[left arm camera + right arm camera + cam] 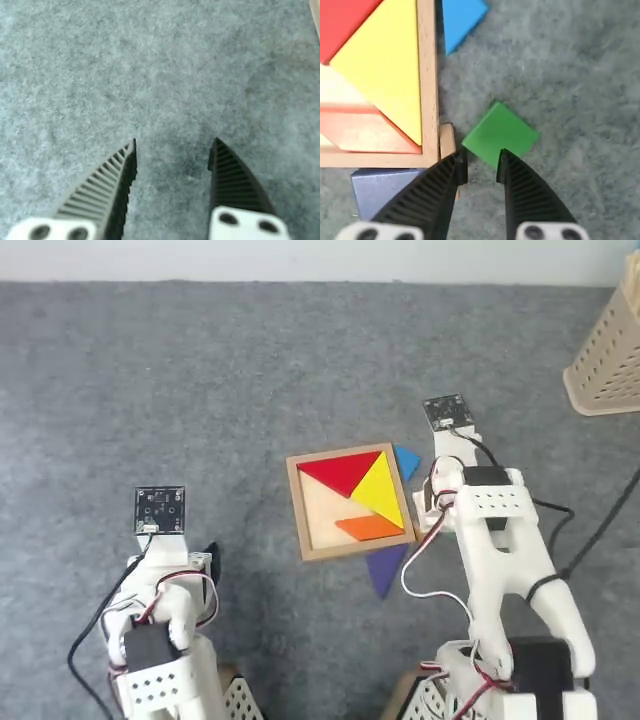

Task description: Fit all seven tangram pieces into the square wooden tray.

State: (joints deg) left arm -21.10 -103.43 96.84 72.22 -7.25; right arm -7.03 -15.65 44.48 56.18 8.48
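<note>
Right gripper (481,159): fingers narrowly parted, nothing gripped, tips on either side of the nearest corner of the green square (501,131). The square lies flat on the carpet just beside the tray (427,75), outside its rim. It sits diamond-wise to my jaws, so I judge that closing now would pinch a corner, not flat edges; wrist roll wanted first.

Right arm is plainly the nearer. Left gripper (175,142) hangs wide open over bare carpet.

Cannot tell whether the pads touch the square. Blue piece (460,17) is cut off at the frame edge; violet triangle (380,187) is partly behind a finger.
</note>
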